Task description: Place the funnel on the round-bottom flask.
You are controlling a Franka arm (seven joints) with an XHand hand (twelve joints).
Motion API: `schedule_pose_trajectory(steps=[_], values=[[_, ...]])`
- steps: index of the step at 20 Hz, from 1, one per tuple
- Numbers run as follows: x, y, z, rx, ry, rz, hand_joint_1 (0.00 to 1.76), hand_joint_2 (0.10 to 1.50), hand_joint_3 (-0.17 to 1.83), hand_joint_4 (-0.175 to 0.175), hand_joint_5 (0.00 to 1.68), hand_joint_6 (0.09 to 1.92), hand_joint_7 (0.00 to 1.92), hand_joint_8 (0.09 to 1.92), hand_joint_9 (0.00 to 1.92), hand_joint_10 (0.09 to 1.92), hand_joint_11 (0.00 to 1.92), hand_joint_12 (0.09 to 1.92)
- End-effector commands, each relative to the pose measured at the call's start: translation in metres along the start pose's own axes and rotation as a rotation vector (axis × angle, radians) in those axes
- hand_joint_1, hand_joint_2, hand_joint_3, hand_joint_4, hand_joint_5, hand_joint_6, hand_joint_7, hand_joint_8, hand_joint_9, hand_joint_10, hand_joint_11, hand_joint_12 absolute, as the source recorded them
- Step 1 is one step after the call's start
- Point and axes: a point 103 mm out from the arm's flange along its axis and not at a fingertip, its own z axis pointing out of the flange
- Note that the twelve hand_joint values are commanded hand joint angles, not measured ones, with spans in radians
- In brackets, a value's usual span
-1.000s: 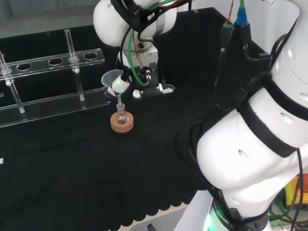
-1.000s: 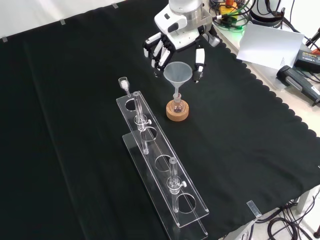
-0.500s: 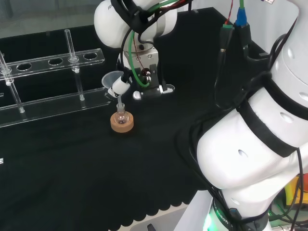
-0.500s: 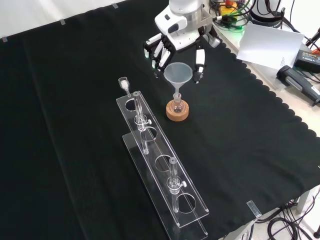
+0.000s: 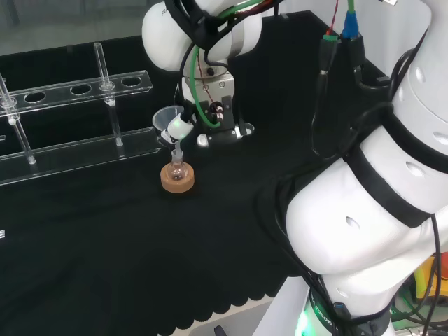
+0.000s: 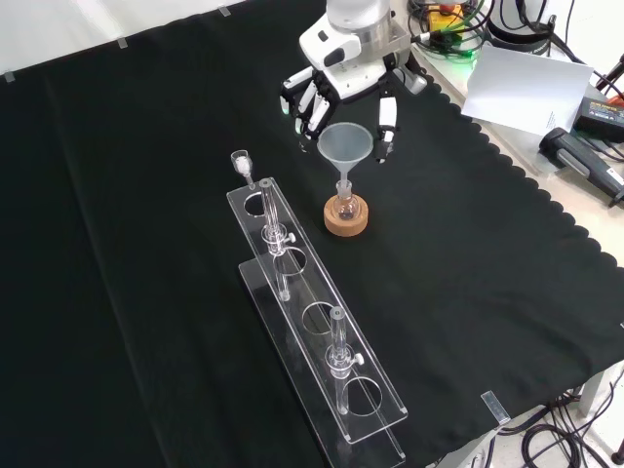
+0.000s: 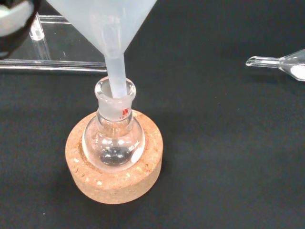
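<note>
Robot hand (image 6: pixel 343 93), upper centre of front view: fingers spread and relaxed either side of the funnel (image 6: pixel 345 146), apparently touching its rim. Funnel stem seated in neck of round-bottom flask (image 7: pixel 113 138), itself on cork ring (image 7: pixel 114 164), centre of wrist view. Funnel judged light, thin translucent plastic, slippery; best taken at the cone rim. Flask small, glass, fragile, easily tipped. Clear tube rack (image 6: pixel 322 322) lower centre; black cloth over desk (image 6: pixel 127 244); papers and cables upper right.
</note>
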Motion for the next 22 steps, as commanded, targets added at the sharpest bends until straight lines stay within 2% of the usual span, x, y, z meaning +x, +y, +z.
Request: schedule_pose_trajectory(steps=[1, 7, 13, 22], values=[[-0.011, 0.002, 0.000, 0.002, 0.005, 0.005, 0.85, 0.51, 0.73, 0.175, 1.03, 0.31, 1.24, 0.09, 0.77, 0.31, 0.00, 1.25], [-0.015, 0.004, 0.004, 0.007, 0.026, 0.019, 0.85, 0.51, 0.73, 0.175, 1.03, 0.31, 1.24, 0.09, 0.77, 0.31, 0.00, 1.25], [-0.013, 0.002, 0.008, 0.020, 0.067, 0.057, 0.85, 0.51, 0.73, 0.175, 1.03, 0.31, 1.24, 0.09, 0.77, 0.31, 0.00, 1.25], [0.000, -0.003, 0.012, 0.033, 0.113, 0.078, 0.85, 0.51, 0.73, 0.175, 1.03, 0.32, 1.24, 0.09, 0.77, 0.31, 0.00, 1.25]])
